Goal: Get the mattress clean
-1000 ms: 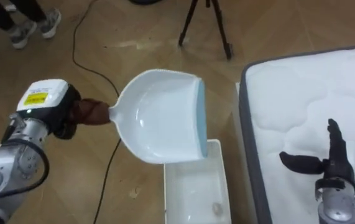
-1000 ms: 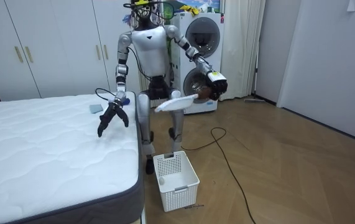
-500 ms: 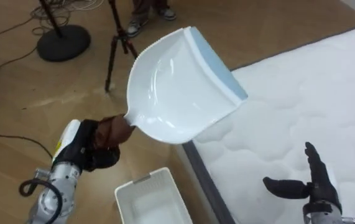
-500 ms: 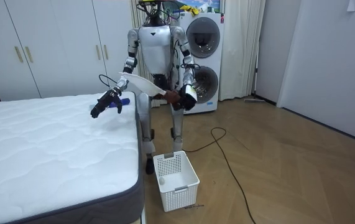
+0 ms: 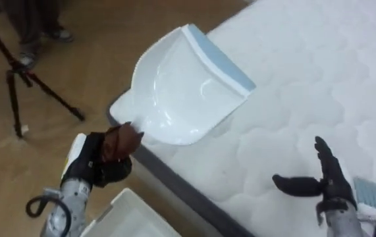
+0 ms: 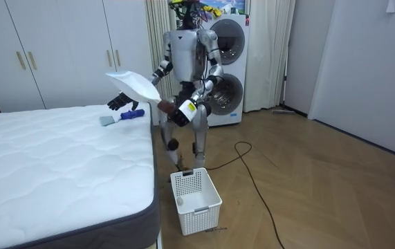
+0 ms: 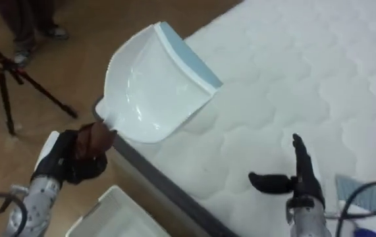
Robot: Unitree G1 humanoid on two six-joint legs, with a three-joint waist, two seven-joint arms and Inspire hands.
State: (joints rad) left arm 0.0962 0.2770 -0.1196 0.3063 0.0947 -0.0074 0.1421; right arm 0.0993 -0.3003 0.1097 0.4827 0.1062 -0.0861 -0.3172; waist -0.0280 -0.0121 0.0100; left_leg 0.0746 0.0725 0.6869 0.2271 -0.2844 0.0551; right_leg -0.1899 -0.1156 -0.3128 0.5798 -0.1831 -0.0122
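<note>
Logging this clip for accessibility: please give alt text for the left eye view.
The robot's left hand grips a white dustpan by its brown handle, holding it over the corner of a white mattress. Its open right hand hovers above the mattress, and a basket stands on the floor.

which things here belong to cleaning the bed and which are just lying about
Job: white plastic dustpan with blue lip, gripped in the left hand; white quilted mattress; blue hand brush by the open right hand; white plastic basket.
Lying about: black tripod; stacked washing machines; white wardrobe.
</note>
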